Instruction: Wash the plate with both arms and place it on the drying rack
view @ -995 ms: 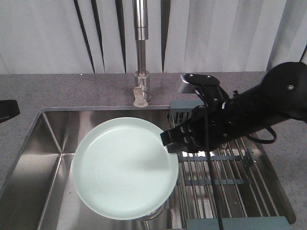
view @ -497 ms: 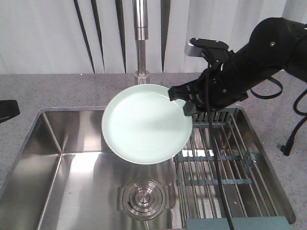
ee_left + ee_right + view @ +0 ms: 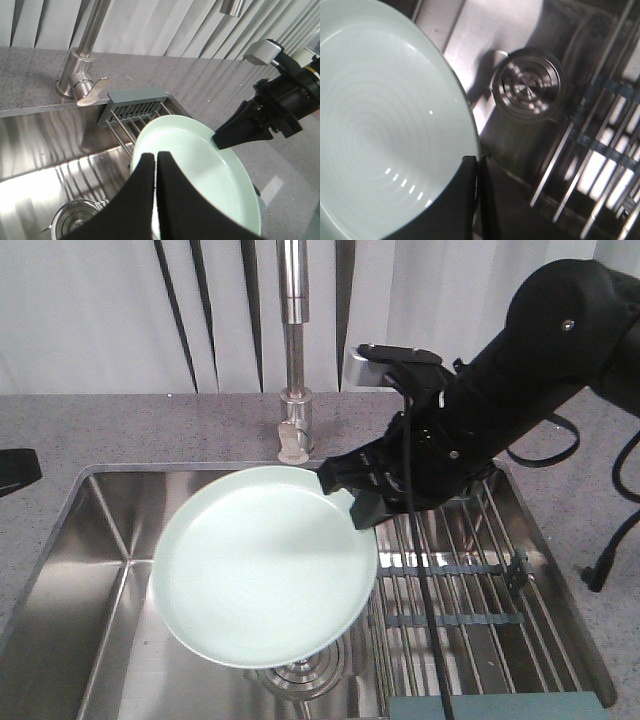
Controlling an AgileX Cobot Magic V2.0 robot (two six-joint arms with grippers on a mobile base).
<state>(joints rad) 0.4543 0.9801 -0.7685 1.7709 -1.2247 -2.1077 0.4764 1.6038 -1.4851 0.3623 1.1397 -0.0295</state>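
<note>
Steel sink point(image 3: 100, 530) below; we note the plate point(image 3: 262, 575) hanging tilted over its basin, beside the drying rack point(image 3: 460, 585). Jaws of the right gripper point(image 3: 345, 503) pinch its rim. Jaws of the left gripper point(image 3: 156, 187) sit pressed together, empty.

No readable text, label, brand or number noted: none on plate point(image 3: 260, 570), tap point(image 3: 291, 300), sink point(image 3: 100, 530), drying rack point(image 3: 455, 585) or right arm point(image 3: 560, 340).

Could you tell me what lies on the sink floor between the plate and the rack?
The round drain strainer, seen plainly in the right wrist view; in the front view the plate covers most of it.
</note>
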